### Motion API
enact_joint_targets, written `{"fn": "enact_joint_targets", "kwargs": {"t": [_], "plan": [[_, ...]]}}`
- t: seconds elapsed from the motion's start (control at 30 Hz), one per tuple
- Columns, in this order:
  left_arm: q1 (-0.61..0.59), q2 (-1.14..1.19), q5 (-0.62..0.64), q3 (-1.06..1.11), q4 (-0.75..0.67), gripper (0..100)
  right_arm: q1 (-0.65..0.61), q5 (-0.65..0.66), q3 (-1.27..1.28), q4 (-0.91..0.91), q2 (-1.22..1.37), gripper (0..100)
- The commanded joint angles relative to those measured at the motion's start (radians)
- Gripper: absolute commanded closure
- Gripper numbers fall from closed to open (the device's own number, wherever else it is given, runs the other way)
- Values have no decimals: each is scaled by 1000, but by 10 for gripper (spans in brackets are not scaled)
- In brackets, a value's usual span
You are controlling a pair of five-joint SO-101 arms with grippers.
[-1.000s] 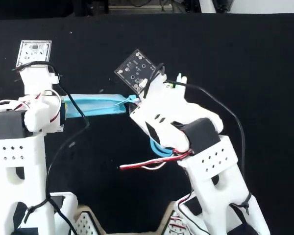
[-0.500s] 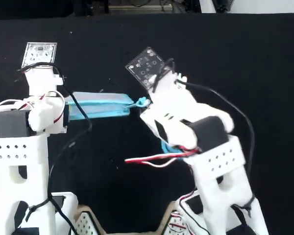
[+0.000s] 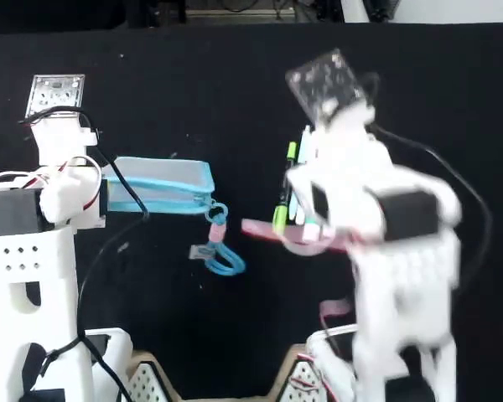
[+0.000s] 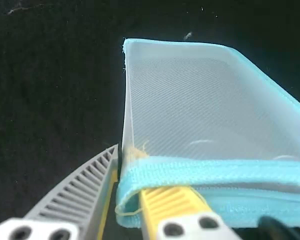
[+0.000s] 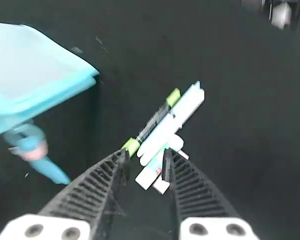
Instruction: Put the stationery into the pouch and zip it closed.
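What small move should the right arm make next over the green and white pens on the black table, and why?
Probably lower the right gripper and close it on the green and white pens: its open fingers straddle their near end, and they lie loose outside the pale blue mesh pouch, whose corner the left gripper pinches.

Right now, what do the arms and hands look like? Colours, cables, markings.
Both arms are white printed shells with black servos: left arm, right arm. Black cables and red-white wires run along them; a square circuit board tops each wrist. Left hand: one grey ribbed finger, one yellow. Right hand: black ribbed fingers on white bases.
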Motion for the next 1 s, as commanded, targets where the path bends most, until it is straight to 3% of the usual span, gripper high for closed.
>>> {"fn": "enact_joint_targets", "kwargs": {"t": [0.0, 0.13, 0.37, 0.63, 0.8, 0.97], "plan": [[-10, 0, 8, -10, -18, 970, 54, -83, 193, -215, 110, 900], [-16, -8, 11, -4, -11, 970, 66, -133, 331, -399, 234, 902], [-12, -9, 14, 77, -18, 970, 180, -152, 344, -505, 424, 902], [-12, -9, 14, 87, -18, 970, 250, -186, 185, -451, 699, 900], [-10, -9, 14, 87, -18, 970, 282, -184, 56, -341, 792, 900], [-10, -9, 14, 87, -18, 970, 282, -184, 24, -342, 854, 900]]}}
